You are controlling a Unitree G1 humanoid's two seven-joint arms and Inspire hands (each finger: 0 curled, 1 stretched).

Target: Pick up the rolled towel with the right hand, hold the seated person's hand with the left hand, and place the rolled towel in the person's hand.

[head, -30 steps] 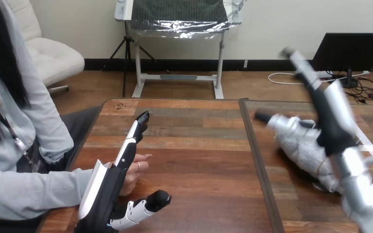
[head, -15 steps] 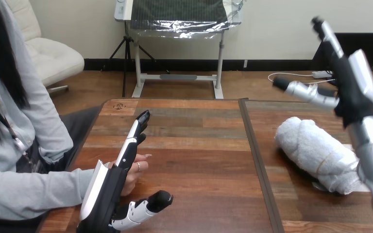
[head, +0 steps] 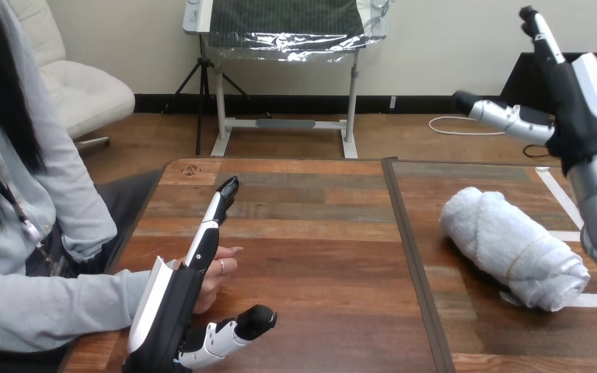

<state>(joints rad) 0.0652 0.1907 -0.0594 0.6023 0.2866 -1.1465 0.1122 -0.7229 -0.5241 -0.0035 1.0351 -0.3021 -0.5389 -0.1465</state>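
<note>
Rolled towel (head: 513, 249) lies on R half of wooden table (head: 319, 233), band round it, untouched. R hand (head: 583, 109) is up well above towel, fingers straight, thumb out sideways, holding nothing. L hand (head: 163, 311) at near-L edge, fingers (head: 211, 221) straight & together alongside person's hand (head: 219, 273), not curled round it.

Wooden table (head: 319, 233), one seam.
Rolled towel (head: 509, 247) at right, near white tape (head: 563, 200); person's hand (head: 219, 273) apparently resting at left.
</note>
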